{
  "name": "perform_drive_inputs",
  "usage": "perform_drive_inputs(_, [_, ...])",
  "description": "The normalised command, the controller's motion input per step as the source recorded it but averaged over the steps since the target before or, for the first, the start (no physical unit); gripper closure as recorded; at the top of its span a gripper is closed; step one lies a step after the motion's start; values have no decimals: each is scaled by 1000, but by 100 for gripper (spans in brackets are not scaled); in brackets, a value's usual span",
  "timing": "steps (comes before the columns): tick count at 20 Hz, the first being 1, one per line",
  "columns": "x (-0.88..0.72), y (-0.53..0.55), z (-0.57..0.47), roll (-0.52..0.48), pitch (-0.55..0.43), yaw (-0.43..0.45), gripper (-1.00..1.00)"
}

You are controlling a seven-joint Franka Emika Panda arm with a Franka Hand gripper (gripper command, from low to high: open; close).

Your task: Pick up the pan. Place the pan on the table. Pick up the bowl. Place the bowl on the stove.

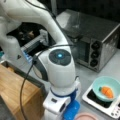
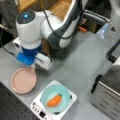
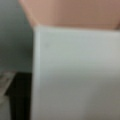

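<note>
Robot lab: mock kitchen, toaster oven (image 1: 96, 47), perforated bench (image 2: 10, 105), cables.

The grey table (image 2: 75, 65) carries the pink pan (image 2: 23, 80), the white stove (image 2: 53, 106) (with the bowl (image 2: 55, 97) seated on it), a steel oven (image 1: 92, 40) and a wooden counter (image 1: 17, 92).

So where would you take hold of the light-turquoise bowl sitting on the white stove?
By its rim, from straight above. The round light-turquoise bowl stands upright on the small white square stove with an orange carrot-shaped toy in its middle, so one jaw inside and one outside the rim looks safest, clear of the toy.
</note>
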Motion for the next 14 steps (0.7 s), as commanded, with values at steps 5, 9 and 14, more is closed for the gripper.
perform_drive_inputs(5, [-78, 95, -139, 79, -181, -148, 100])
perform_drive_inputs(9, [-88, 61, -116, 72, -191, -132, 100])
perform_drive_inputs(14, [-83, 69, -114, 68, -177, -126, 100])
